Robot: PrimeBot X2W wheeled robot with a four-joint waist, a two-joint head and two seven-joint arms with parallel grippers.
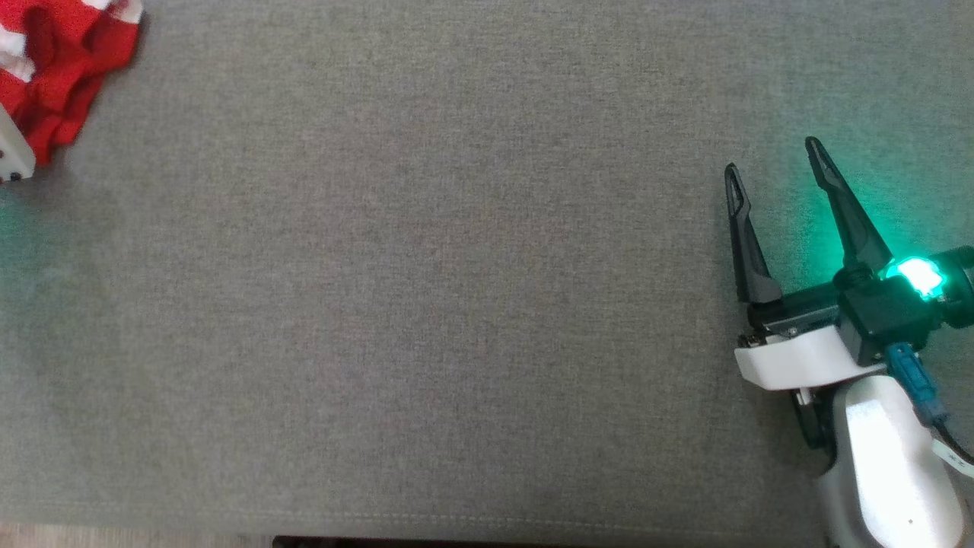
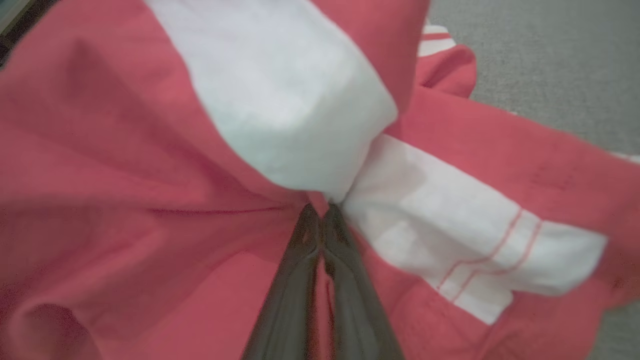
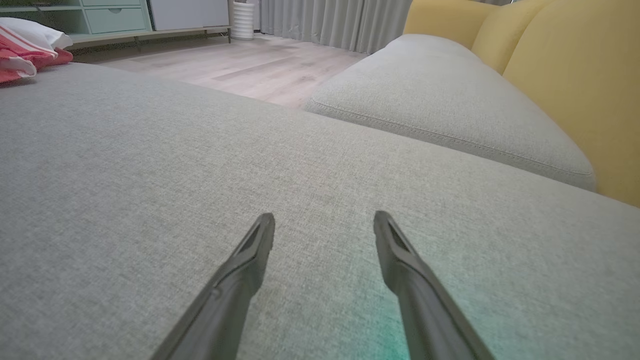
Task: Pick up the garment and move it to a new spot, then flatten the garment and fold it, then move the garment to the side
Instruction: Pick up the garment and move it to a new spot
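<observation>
The garment (image 1: 57,72) is red with white bands and lies crumpled at the far left top corner of the grey cushion (image 1: 426,304). In the left wrist view my left gripper (image 2: 320,212) is shut, its two dark fingers pinched together on a fold of the garment (image 2: 125,165) where red cloth meets a white band. Its pale housing (image 1: 14,156) peeks in at the left edge of the head view. My right gripper (image 1: 772,156) stands open at the right over bare cushion, far from the garment (image 3: 25,50), nothing between its fingers (image 3: 250,250).
A second grey seat cushion (image 3: 450,110) and yellow backrests (image 3: 575,75) lie beyond my right gripper. Wooden floor (image 3: 240,65), a pale cabinet and curtains are behind. The cushion's front seam (image 1: 456,521) runs along the bottom of the head view.
</observation>
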